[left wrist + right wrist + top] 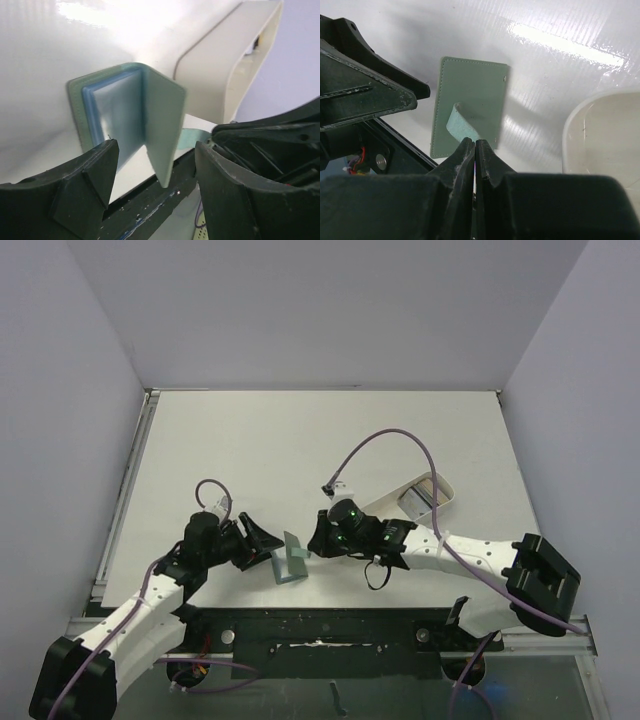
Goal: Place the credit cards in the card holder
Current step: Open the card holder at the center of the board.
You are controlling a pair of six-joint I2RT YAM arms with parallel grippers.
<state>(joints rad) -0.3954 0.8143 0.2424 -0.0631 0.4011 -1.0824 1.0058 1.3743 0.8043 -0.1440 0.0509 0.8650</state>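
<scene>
The card holder (292,559) stands half open near the table's front edge. One flap (112,112) lies flat and shows its pale blue inside. The other grey-green flap (470,97) stands upright. My right gripper (475,145) is shut on the teal strap (460,124) that comes off that flap, and holds it up. My left gripper (155,160) is open just left of the holder, its fingers (95,172) apart on either side of the upright flap's near edge without touching it. Pale credit cards (416,503) lie in the white tray.
A long white oval tray (437,483) sits right of the holder, behind my right arm (450,552). The black front rail (320,625) runs just below the holder. White walls close in the table on three sides.
</scene>
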